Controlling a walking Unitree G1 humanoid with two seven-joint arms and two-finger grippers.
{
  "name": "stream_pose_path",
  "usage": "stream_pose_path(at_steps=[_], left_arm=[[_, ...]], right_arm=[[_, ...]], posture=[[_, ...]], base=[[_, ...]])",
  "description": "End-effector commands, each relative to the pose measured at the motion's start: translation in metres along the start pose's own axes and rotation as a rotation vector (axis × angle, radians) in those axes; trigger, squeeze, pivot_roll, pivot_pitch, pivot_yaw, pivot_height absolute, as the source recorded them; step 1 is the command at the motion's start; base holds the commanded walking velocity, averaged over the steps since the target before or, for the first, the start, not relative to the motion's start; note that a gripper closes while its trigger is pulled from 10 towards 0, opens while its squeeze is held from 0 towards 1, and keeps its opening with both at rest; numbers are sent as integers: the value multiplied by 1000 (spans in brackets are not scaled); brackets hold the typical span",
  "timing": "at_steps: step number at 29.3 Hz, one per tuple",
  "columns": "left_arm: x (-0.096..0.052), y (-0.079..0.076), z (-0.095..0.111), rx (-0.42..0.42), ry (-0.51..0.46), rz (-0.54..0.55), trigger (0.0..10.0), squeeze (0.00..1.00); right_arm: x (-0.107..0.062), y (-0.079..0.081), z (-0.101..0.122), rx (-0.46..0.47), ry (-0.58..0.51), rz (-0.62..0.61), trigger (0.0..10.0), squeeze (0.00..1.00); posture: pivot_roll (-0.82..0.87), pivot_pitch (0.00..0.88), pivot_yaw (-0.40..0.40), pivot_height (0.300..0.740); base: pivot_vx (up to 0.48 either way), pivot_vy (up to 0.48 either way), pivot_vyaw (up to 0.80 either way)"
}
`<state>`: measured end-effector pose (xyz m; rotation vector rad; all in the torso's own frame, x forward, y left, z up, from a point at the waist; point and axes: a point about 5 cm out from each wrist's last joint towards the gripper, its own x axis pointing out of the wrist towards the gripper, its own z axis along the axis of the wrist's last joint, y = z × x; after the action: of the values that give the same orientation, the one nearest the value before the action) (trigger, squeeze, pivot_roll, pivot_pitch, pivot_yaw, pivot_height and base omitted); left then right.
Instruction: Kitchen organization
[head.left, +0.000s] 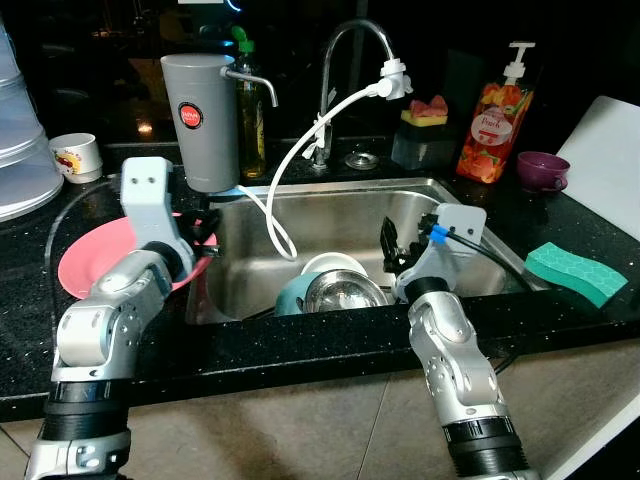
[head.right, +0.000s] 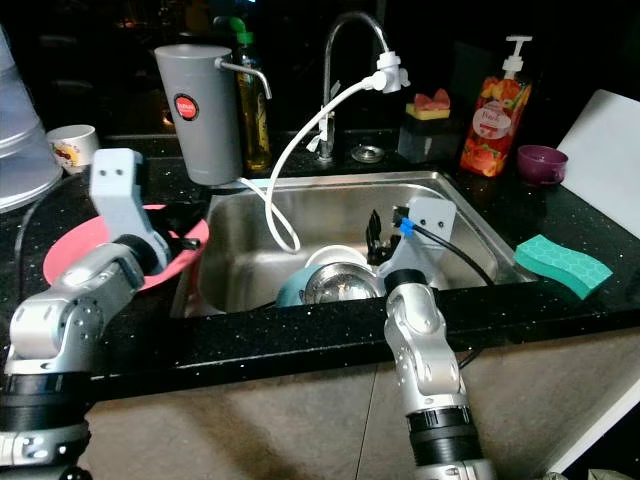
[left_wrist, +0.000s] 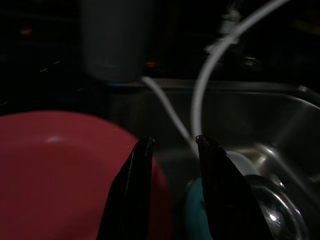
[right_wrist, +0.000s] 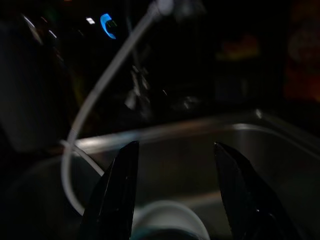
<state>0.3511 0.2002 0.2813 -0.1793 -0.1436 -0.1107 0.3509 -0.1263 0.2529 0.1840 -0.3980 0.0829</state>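
Here, your left pincer (left_wrist: 172, 142) hovers slightly spread over the pink plate (head.left: 95, 262) on the tabletop (head.left: 330, 345) left of the sink (head.left: 470, 215); your right pincer (right_wrist: 175, 145), fingers spread wide, hangs above the steel bowl (head.left: 345, 292) inside the sink; green sponge (head.left: 575, 272) far right

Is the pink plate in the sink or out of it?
Out. The pink plate lies flat on the black counter, left of the sink, with the left gripper at its edge.
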Motion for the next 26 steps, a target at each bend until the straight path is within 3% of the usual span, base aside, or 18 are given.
stream_pose_path(at_steps=[1,3,7,8,9,10,12,15,16,17,22,23,24,26], left_arm=[[1,7,-1,-36,-6,43,10000,0],[-2,24,1,-51,-15,170,10000,0],[-7,43,5,-63,-24,309,10000,0],[-12,57,7,-57,-27,416,10000,0],[-12,57,7,-57,-27,416,10000,0],[-22,82,10,-82,-23,593,10000,0],[-30,97,10,-113,-15,688,10000,0],[-34,105,7,-159,1,721,10000,0],[-35,110,0,-241,35,724,10000,0],[-35,111,-3,-269,47,725,10000,0],[-36,112,-6,-323,60,729,10000,0],[-35,112,-6,-336,61,731,10000,43],[-35,112,-6,-348,59,729,10000,1000],[-35,113,-5,-334,52,732,10000,1000]], right_arm=[[-2,5,5,24,-18,25,10000,0],[-1,8,19,45,-63,49,10000,0],[-2,10,27,57,-84,77,10000,0],[-2,10,28,57,-88,83,10000,0],[-2,10,28,57,-88,83,10000,0],[-3,9,30,52,-91,92,10000,0],[-4,8,30,48,-88,97,10000,0],[-5,7,29,46,-82,98,10000,0],[-5,7,29,50,-78,97,10000,0],[-5,7,29,54,-79,96,10000,0],[-5,7,31,62,-80,93,10000,0],[-5,7,31,61,-79,94,10000,0],[-5,7,31,62,-77,94,10000,0],[-5,6,31,60,-76,96,10000,0]], posture=[[16,102,-29,740],[17,104,-24,740],[20,106,-22,740],[20,106,-22,740],[20,106,-22,740],[33,111,-24,740],[33,111,-24,740],[33,111,-24,740],[33,111,-24,740],[33,111,-24,740],[38,114,-31,740],[38,114,-31,740],[38,114,-31,740],[34,113,-31,740]], base=[[0,0,0],[0,0,0],[0,0,0],[0,0,0],[0,0,0],[0,0,0],[0,0,0],[0,0,0],[0,0,0],[0,0,0],[0,0,0],[0,0,0],[0,0,0],[0,0,0]])
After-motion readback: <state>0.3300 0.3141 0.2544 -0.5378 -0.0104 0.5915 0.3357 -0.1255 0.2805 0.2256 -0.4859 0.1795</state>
